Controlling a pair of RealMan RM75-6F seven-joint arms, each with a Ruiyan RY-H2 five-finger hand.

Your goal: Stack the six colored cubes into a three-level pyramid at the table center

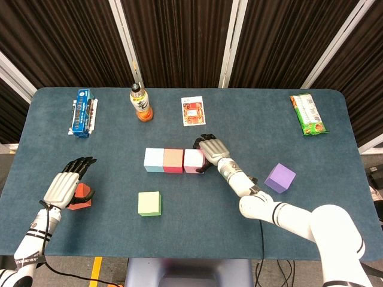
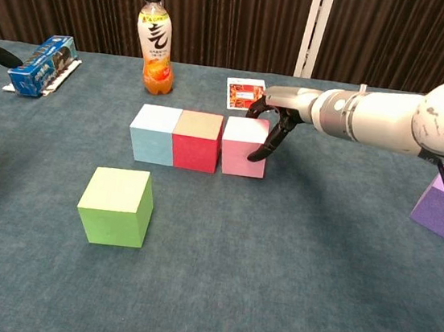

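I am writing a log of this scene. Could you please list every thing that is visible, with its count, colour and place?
Cubes in a row: 3, light blue, red, pink, table centre.
Green cube: 1, in front of the row.
Purple cube: 1, right.
Orange cube: 1, left.
Bottle: 1, orange, back.
Blue box: 1, back left.
Card: 1, red and white, back.
Green packet: 1, back right.
Left hand: over orange cube.
Right hand: grips pink cube.

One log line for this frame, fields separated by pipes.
base row: three cubes | right hand grips pink cube beside red cube | left hand over orange cube
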